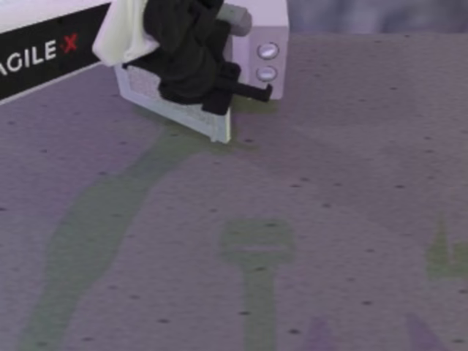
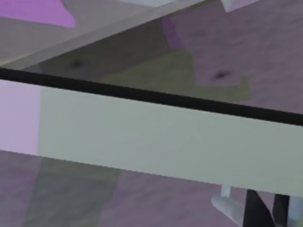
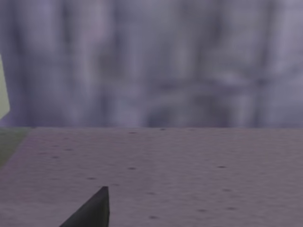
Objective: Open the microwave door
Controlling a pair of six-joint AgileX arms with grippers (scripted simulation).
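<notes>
the flat white microwave door [image 1: 175, 110] with its grey mesh window is seen swung partly out from the small white boxy microwave [image 1: 265, 44] at the table's twelve o'clock, hinged at its ten o'clock end. its long axis runs toward four o'clock, free edge outward. the left gripper [image 1: 252, 90] is held behind that edge, likely to sweep it wider; its spread cannot be told. the right arm is parked out of view.

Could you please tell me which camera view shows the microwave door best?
The top view: the microwave door stands swung partly out from the microwave, its free edge near the left pincer. The left wrist view shows only a pale close-up band, probably the door's edge. The right wrist view shows table and backdrop, no door.
</notes>
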